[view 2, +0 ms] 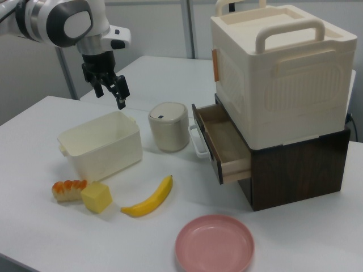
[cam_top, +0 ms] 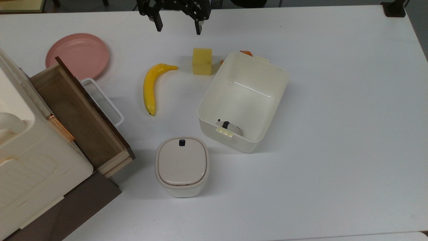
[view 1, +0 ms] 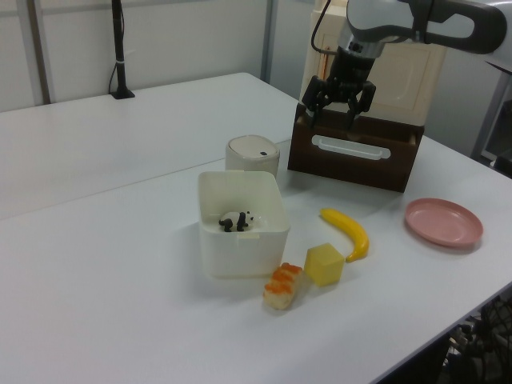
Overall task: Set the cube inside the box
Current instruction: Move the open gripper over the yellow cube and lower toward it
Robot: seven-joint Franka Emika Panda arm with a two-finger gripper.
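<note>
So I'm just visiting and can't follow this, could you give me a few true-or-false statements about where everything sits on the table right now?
1. The cube lies inside the box. False: it sits on the table beside the box.
2. The gripper holds nothing, its jaws apart. True.
3. A small panda figure is in the box. True.
4. The banana rests on the pink plate. False: it lies on the table.
5. The wooden drawer is pulled open. True.
</note>
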